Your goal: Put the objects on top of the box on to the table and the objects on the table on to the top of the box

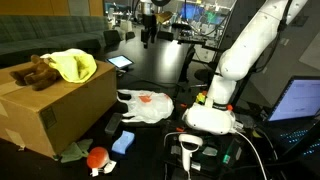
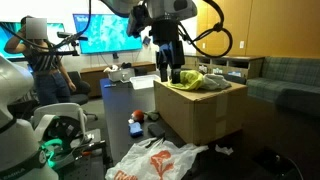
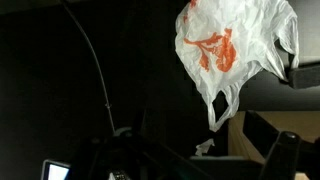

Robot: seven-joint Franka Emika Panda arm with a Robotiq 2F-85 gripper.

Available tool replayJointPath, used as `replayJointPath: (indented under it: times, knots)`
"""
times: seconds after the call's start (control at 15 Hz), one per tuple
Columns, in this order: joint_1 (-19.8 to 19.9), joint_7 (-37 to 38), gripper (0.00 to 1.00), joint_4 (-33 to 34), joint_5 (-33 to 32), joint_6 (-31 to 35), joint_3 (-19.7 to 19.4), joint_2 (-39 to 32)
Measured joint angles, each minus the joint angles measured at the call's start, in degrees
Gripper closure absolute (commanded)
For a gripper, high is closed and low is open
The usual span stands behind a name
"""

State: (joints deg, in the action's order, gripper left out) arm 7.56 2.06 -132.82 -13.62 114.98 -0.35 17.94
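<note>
A cardboard box [image 1: 55, 110] stands on the dark table; it also shows in an exterior view [image 2: 205, 115]. On its top lie a brown plush toy [image 1: 35, 72] and a yellow cloth [image 1: 75, 65], the cloth also visible in an exterior view [image 2: 205, 80]. On the table lie a white plastic bag with orange print [image 1: 148, 105], a blue block [image 1: 123, 142], a red-orange ball [image 1: 97, 156] and a green cloth [image 1: 72, 151]. My gripper [image 2: 167, 68] hangs open and empty above the plastic bag, beside the box. The wrist view shows the bag [image 3: 235, 50] below.
The robot base [image 1: 212, 115] stands beside the bag. A laptop [image 1: 298, 100] and a tablet [image 1: 120, 62] sit at the table's edges. A person [image 2: 45, 60] stands in the background. Cables and a white device [image 1: 190, 150] lie near the base.
</note>
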Motion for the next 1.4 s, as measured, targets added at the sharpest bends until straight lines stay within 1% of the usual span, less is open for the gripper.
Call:
replayJointPath:
  times: [0.4,0.6,0.8,0.93,1.2,1.4]
  knots:
    - [-0.1,0.0,0.0,0.4,0.0,-0.1,0.0,-0.3]
    - [-1.0,0.5,0.0,3.1,0.0,-0.2,0.2,-2.8]
    - [-3.2,2.7,0.0,9.7,0.0,-0.8,1.7,-8.3]
    - [-5.0,6.0,0.0,15.1,0.0,-1.8,3.0,-12.9]
    - [-8.3,15.7,0.0,26.0,0.8,-4.9,4.3,-22.5]
    - [-10.5,22.4,0.0,33.9,3.9,-8.0,4.3,-29.6]
